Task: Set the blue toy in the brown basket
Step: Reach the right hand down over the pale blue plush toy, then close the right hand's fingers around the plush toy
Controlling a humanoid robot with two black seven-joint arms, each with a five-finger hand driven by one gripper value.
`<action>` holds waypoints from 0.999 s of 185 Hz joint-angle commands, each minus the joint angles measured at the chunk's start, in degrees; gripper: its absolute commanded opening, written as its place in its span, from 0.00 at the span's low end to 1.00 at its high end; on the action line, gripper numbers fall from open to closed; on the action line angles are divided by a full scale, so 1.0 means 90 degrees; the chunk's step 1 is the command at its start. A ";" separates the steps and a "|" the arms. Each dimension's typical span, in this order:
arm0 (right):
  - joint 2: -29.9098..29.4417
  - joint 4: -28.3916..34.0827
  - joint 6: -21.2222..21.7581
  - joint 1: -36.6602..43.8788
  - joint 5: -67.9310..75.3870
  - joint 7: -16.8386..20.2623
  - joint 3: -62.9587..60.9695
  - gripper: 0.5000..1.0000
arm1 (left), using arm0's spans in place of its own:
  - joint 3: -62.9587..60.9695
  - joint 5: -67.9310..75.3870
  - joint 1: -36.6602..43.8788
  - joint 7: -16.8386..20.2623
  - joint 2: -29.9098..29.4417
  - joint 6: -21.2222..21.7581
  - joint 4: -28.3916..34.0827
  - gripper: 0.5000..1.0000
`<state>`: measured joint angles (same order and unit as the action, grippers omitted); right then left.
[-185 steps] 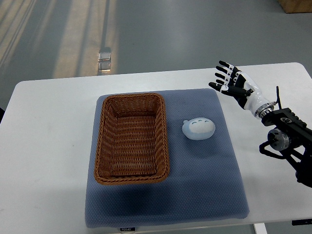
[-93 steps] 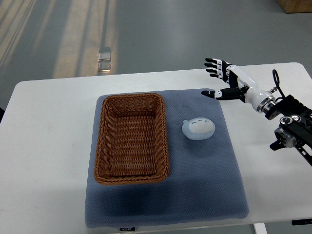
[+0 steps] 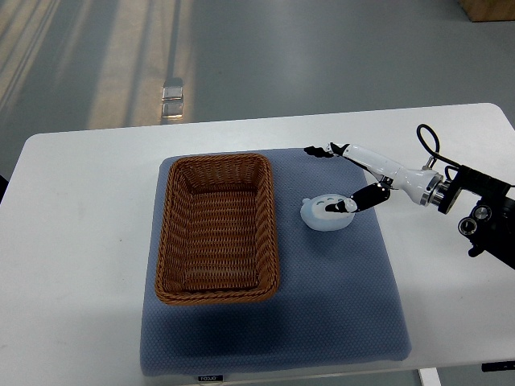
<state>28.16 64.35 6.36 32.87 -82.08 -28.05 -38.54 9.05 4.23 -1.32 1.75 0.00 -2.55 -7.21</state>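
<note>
A pale blue rounded toy (image 3: 324, 212) lies on the blue-grey mat (image 3: 322, 305), just right of the brown wicker basket (image 3: 216, 227). The basket holds nothing. My right hand (image 3: 331, 178) reaches in from the right edge and hovers over the toy. Its fingers are spread wide: the thumb tip (image 3: 344, 207) is over the toy's right side and the other fingers (image 3: 318, 151) point left beyond the toy's far side. The hand holds nothing. The left arm is out of view.
The mat lies on a white table (image 3: 80, 241). The right forearm and its black wrist unit (image 3: 479, 213) lie over the table's right side. Grey floor shows beyond the far edge.
My right hand has moved left and down from the table's far right corner to the toy. It has turned, and its fingers are now around the toy.
</note>
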 commanded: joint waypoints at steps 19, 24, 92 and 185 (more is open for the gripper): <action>0.0055 -0.0001 -0.0033 0.0283 -0.0265 -0.0106 0.0640 0.82 | -0.0009 -0.0001 0.0001 -0.0008 0.0000 0.0000 0.0000 1.00; 0.0045 -0.0001 -0.0043 0.0293 -0.0294 -0.0106 0.0659 0.82 | -0.0009 -0.0002 -0.0009 -0.0008 0.0000 0.0000 0.0000 1.00; -0.0024 -0.0636 -0.0160 0.0537 -0.0724 -0.0038 0.1040 0.81 | -0.0009 -0.0002 -0.0009 -0.0018 0.0000 0.0000 -0.0010 1.00; -0.0111 -0.0822 -0.0600 0.0674 -0.0724 -0.0009 0.1675 0.31 | -0.0009 0.0008 -0.0009 -0.0018 0.0000 0.0000 -0.0019 1.00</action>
<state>27.27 57.33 1.08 38.80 -88.59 -28.25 -23.70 8.90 4.22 -1.41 1.67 0.00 -2.55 -7.37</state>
